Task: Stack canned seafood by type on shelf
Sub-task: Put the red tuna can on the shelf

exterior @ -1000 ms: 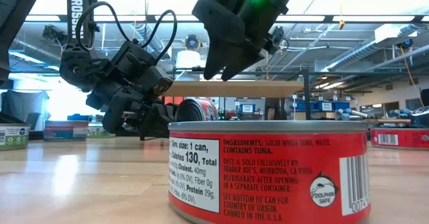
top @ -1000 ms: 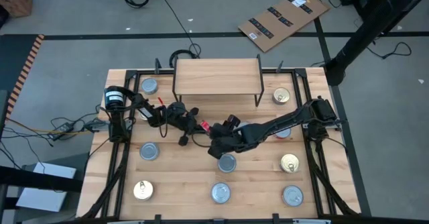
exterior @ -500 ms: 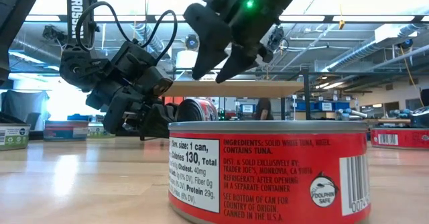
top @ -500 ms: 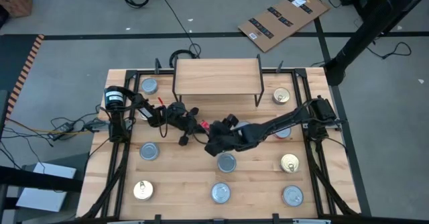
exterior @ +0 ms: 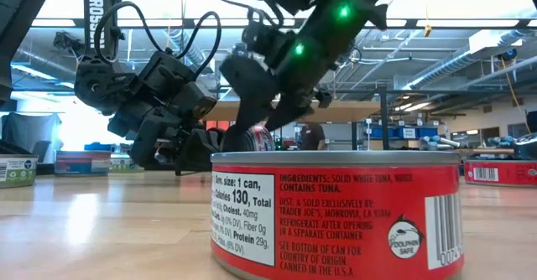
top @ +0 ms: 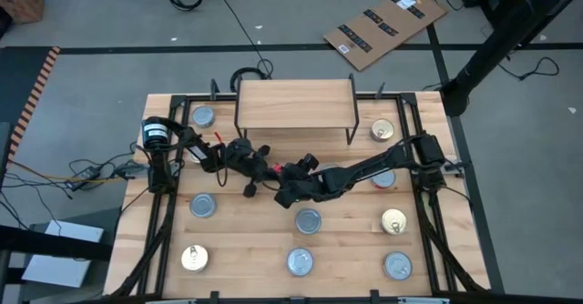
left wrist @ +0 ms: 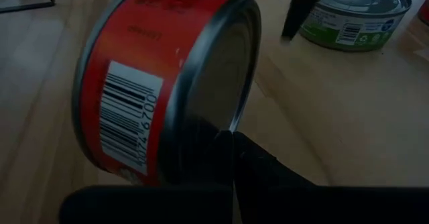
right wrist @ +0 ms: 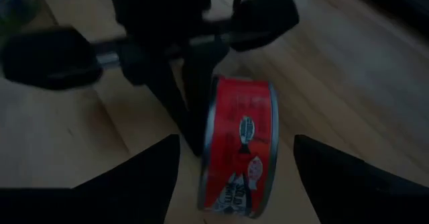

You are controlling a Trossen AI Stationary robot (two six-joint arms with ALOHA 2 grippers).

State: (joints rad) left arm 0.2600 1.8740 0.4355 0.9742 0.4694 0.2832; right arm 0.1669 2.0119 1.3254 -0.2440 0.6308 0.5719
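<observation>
Step in hand: pickup of the red tin [top: 276,169] standing on its edge on the table [top: 246,240], just in front of the shelf [top: 294,102] and a little left of the shelf's middle. Left claw [top: 262,166]: in front of the shelf's left half, fingers together, tips against the tin's flat end, bracing rather than gripping, as judged from the left wrist view. Leave that brace in place until the tin is secured; a round tin on its rim is likely to roll or topple if released early. Right claw [top: 287,184]: in front of the shelf's middle, low over the table, fingers spread wide with the tin showing between them in the right wrist view. Lower until both fingers [right wrist: 141,174] span the tin's two flat ends, centre the tin between them, then close squarely. Avoid contact with the left claw's tips, which lie close to the grasp zone. Confirm a firm hold before lifting. Once lifted, turn the tin flat and set it on the shelf, which carries no tins at present; reserve one spot there for red-labelled tins only.
</observation>
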